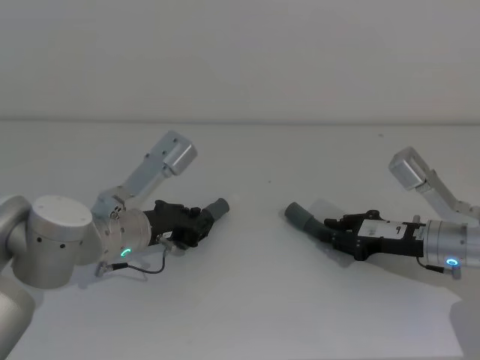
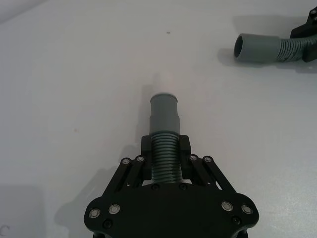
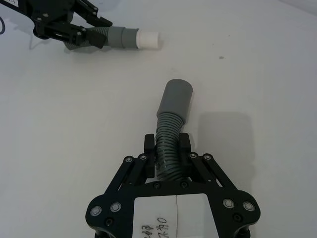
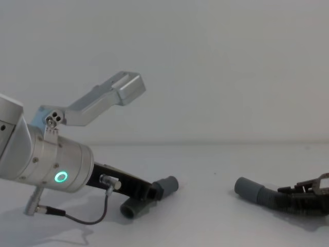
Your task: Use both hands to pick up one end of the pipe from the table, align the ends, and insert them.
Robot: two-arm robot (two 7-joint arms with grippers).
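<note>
Now, head view: left gripper (image 1: 199, 220) at eight o'clock clamps the short hose (image 1: 217, 208). Right gripper (image 1: 335, 227) at four o'clock clamps the longer hose (image 1: 300, 216), cuffs well apart. Left wrist view: fingers (image 2: 147, 145) pinch ribs, white spigot (image 2: 164, 82) leading. Right wrist view: fingers squeeze ribs behind the cuff (image 3: 176, 98). Chest view: short hose's tail (image 4: 131, 209) hangs by the table (image 4: 205, 221).

Bright, even, diffuse light from above, white table (image 1: 247, 315) evenly lit, pale soft-edged shadows
</note>
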